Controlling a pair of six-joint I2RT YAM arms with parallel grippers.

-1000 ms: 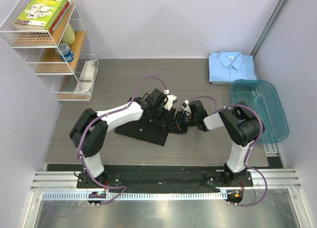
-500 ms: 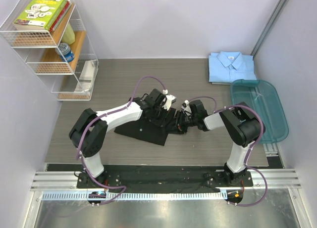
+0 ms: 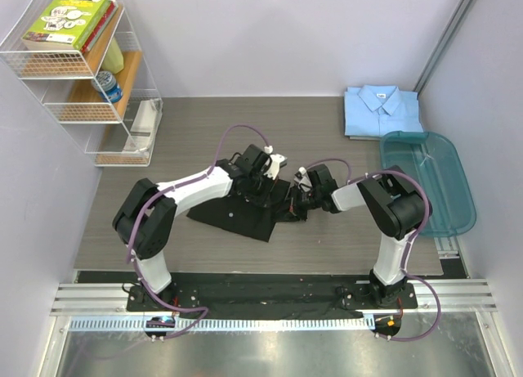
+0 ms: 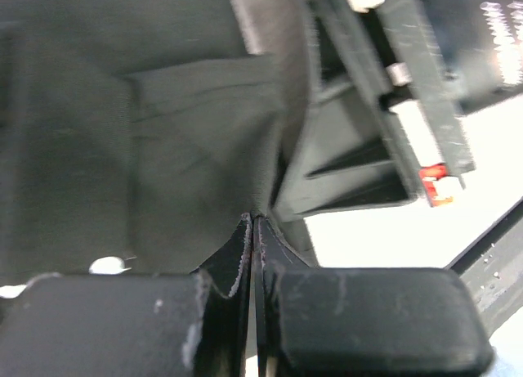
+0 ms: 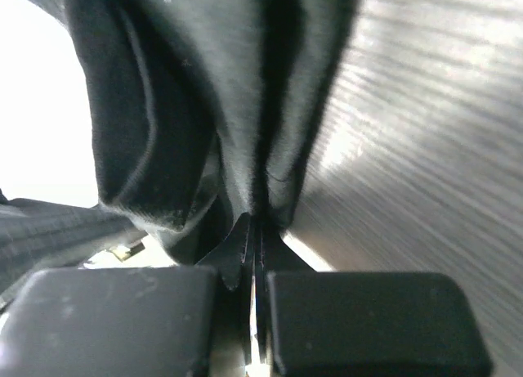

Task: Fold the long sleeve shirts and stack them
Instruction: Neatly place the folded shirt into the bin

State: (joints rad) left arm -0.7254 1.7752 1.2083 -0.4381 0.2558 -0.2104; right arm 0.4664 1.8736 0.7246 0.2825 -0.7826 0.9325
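A plain black long sleeve shirt (image 3: 235, 217) lies partly folded on the table's middle. My left gripper (image 3: 267, 189) sits low over its right part. In the left wrist view the fingers (image 4: 237, 254) are pressed together, and dark cloth (image 4: 188, 148) meets their tips. My right gripper (image 3: 297, 205) is at the shirt's right edge. Its jaws are shut on a bunched fold of black cloth (image 5: 237, 107) just above the wood surface. The light blue shirt (image 3: 381, 110) lies folded at the back right.
A teal plastic tub (image 3: 448, 190) stands at the right edge, in front of the blue shirt. A wire shelf (image 3: 135, 136) with books and small items fills the back left corner. The right arm's black gripper body (image 4: 368, 132) is close beside my left fingers.
The right gripper's jaws have closed on the black cloth. Both grippers have shifted slightly left and away from the near edge, dragging the shirt's right side a little.
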